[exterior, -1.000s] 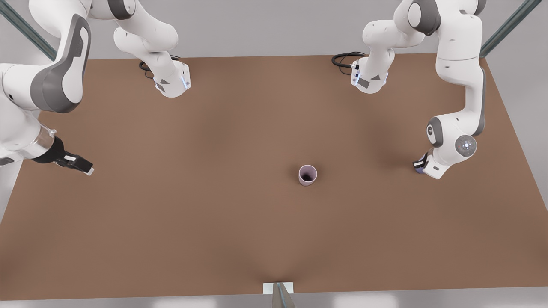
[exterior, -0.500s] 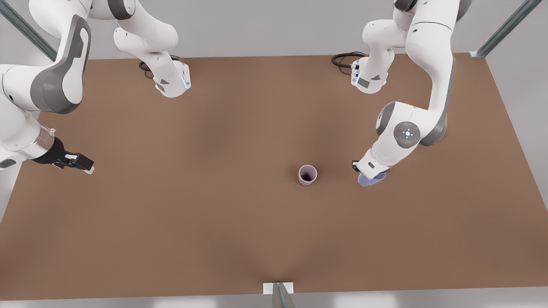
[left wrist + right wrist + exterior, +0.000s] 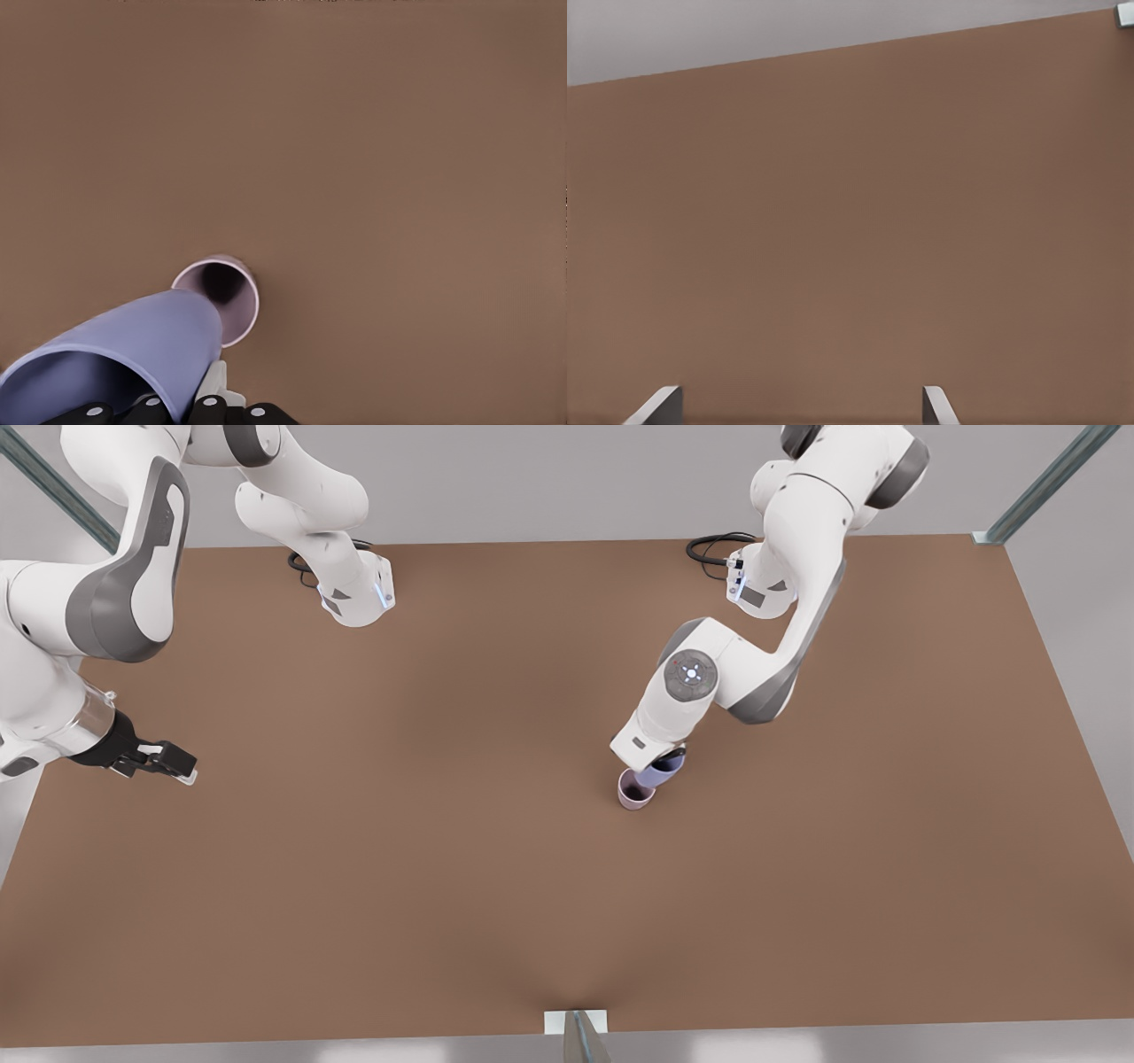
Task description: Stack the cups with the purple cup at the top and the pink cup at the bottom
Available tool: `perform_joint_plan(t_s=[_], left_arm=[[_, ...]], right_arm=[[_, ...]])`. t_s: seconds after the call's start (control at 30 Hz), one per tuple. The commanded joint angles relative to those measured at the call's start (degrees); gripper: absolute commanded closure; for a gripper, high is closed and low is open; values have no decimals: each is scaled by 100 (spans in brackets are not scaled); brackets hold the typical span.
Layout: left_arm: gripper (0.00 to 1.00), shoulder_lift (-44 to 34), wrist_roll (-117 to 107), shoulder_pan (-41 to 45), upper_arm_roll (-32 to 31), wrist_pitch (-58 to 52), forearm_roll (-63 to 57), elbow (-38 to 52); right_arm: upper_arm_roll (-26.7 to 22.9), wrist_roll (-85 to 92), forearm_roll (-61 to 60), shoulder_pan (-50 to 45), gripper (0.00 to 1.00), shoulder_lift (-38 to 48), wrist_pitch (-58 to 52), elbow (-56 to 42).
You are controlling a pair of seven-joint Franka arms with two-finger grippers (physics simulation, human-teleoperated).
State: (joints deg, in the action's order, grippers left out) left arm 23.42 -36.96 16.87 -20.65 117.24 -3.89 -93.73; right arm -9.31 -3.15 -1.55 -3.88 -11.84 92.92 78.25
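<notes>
The purple cup, pinched by the left end effector, is held tilted over the pink cup mid-surface for nesting; the right end effector is parked spread.

Purple cup, gripped by left gripper, carried across table to just above pink cup.

evenly and softly lit, as from a broad source overhead; no glare or hot spots. faint, diffuse shadows on the brown table, darkest beneath the arm at the front view's right and inside the pink cup. slightly soft rendering throughout, no visible edge distortion.
</notes>
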Motion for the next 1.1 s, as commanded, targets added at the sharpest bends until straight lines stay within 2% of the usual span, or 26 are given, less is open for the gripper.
perform_joint_plan(t_s=[0.0,1.07], left_arm=[[79,75,-1990,36,8,282,-24,74],[79,779,-2210,159,43,396,-253,83]], right_arm=[[0,210,-4,1,0,6,7,-3],[0,201,-12,-16,0,-99,86,-38]])
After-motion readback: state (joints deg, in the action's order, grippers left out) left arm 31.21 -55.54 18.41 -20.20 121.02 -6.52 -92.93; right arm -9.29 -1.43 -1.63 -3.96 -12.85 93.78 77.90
